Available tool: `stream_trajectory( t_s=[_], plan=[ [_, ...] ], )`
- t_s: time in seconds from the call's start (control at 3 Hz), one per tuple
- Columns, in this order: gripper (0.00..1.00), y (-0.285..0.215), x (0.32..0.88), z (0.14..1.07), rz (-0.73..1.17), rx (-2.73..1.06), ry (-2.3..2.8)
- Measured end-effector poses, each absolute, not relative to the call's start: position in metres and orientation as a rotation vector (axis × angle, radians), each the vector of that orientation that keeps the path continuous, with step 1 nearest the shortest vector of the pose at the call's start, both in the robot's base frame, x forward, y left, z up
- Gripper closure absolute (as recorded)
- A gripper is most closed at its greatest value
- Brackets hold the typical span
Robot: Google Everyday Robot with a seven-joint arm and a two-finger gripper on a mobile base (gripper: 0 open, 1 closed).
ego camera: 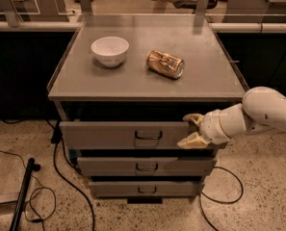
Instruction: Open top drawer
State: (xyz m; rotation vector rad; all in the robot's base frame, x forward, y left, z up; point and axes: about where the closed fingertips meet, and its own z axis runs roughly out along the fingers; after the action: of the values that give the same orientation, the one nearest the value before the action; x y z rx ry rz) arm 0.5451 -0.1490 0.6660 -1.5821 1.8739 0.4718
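The top drawer (109,134) is the widest grey front under the cabinet top, with a small dark loop handle (148,135) at its centre. It stands out a little from the cabinet, with a dark gap above it. My gripper (191,129) is at the right end of this drawer front, to the right of the handle. Its two cream fingers are apart, one finger (193,117) by the front's upper edge and the other lower down. The white arm (258,112) reaches in from the right. The inside of the drawer is hidden.
A white bowl (110,50) and a gold can lying on its side (165,63) sit on the cabinet top (205,76). Two narrower drawers (145,166) lie below. Black cables (60,177) and a dark pole (22,196) are on the speckled floor.
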Motion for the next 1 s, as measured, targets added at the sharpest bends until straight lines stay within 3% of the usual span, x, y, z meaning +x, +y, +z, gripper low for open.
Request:
stream_trajectory(
  t_s=[0.67,1.0],
  plan=[
    [0.99,-0.149,0.546,0.674,0.472,-1.582,1.874],
    [1.0,-0.15,0.545,0.676,0.472,-1.582,1.874]
  ],
)
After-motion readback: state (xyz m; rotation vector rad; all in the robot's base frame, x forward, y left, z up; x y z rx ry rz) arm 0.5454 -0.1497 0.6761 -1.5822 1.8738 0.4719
